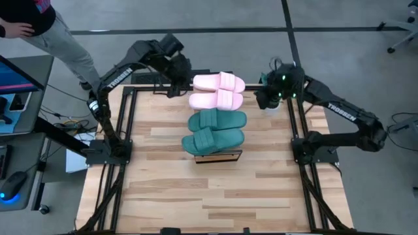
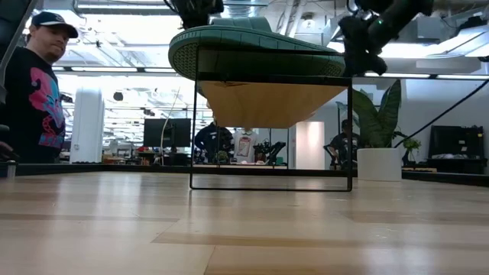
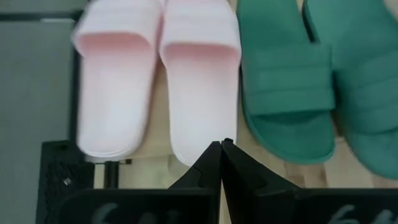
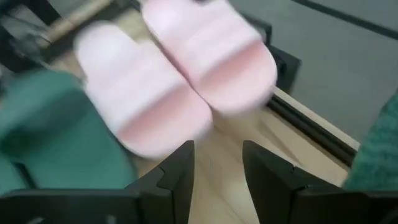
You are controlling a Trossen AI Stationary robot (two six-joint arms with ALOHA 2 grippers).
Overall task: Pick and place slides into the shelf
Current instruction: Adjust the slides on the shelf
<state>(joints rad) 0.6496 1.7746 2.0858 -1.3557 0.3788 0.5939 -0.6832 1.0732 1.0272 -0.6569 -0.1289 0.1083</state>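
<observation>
All four slides (image 1: 217,114) lie on the shelf (image 1: 219,156), left gripper (image 1: 174,88) closed and empty, right gripper (image 1: 266,99) parted and empty beside the pink pair; a careless retreat could knock one off.

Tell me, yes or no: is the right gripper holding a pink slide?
No: the right gripper has its fingers apart and empty, short of the pink slides.

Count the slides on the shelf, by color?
4, all on the shelf: two pink, far pink slide and near pink slide; two green, far green slide and near green slide. None seen elsewhere.
</observation>
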